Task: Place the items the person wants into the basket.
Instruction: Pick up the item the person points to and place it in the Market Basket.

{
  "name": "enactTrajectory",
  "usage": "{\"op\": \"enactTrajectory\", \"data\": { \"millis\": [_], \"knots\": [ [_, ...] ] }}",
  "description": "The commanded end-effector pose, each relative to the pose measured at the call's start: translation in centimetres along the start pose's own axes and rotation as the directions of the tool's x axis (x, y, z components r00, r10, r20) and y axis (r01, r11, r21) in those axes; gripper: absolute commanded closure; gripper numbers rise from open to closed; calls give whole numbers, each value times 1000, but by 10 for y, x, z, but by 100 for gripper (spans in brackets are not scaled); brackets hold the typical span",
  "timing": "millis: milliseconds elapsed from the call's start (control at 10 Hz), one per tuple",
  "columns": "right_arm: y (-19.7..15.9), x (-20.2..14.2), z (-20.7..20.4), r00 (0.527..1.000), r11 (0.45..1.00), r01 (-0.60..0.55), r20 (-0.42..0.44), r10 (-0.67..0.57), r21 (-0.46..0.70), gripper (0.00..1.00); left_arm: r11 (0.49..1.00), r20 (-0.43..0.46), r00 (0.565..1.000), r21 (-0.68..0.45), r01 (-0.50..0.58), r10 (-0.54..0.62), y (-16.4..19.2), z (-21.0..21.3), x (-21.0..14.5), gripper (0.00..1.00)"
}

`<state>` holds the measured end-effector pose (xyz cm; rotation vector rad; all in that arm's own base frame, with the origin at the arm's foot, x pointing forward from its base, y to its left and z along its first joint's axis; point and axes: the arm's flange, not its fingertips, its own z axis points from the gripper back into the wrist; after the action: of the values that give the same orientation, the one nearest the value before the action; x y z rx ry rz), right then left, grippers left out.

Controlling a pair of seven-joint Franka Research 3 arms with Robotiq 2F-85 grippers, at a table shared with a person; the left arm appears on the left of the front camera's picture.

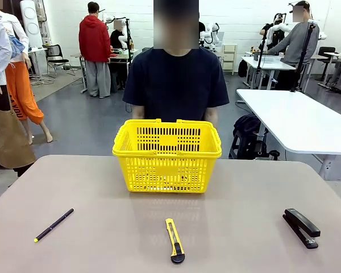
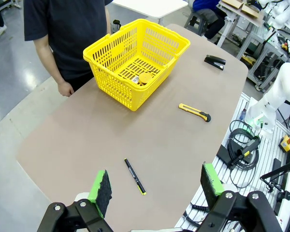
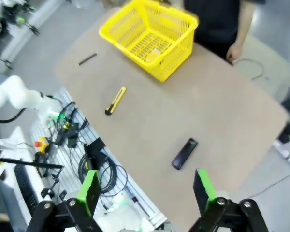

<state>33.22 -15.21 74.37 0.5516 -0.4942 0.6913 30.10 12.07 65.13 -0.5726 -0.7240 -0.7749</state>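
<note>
Both the left pincer (image 2: pixel 155 182) and the right pincer (image 3: pixel 146 189) hang spread and empty, the utility knife (image 2: pixel 195 112) lying on the bench (image 2: pixel 135 137) well ahead of each, short of the basket (image 2: pixel 111 83), so a careless reach might seize the nearer pen (image 2: pixel 135 176) or stapler (image 3: pixel 184 153) instead.

Open table (image 1: pixel 244 196) around utility knife (image 1: pixel 174 241)

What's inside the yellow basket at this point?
A round yellow tape measure lies on the floor of the basket, with a small pale item beside it, too small to identify. The lattice walls hide part of the floor.
</note>
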Motion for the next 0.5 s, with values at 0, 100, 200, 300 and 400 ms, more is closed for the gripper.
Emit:
{"op": "enactTrajectory", "data": {
  "millis": [0, 100, 200, 300, 400],
  "knots": [
    [-37, -5, 18, 996, 997, -21, 88, 14, 78, 0, 1000, 4, 1000, -11, 5, -5, -1, 0, 0, 4],
    [-40, -21, 17, 993, 997, -51, 108, 45, 54, 0, 1000, 4, 1000, -11, 5, -5, -1, 0, 0, 4],
    [-40, -35, 10, 989, 995, -104, 112, 102, 10, 0, 1000, 4, 1000, -11, 5, -5, -1, 0, 0, 4],
    [-40, -50, 2, 978, 987, -161, 128, 163, -27, 0, 1000, 4, 1000, -11, 5, -5, -1, 0, 0, 4],
    [-41, -68, -7, 962, 975, -216, 161, 223, -55, 0, 1000, 4, 1000, -11, 5, -5, -1, 0, 0, 4]
  ]
}}
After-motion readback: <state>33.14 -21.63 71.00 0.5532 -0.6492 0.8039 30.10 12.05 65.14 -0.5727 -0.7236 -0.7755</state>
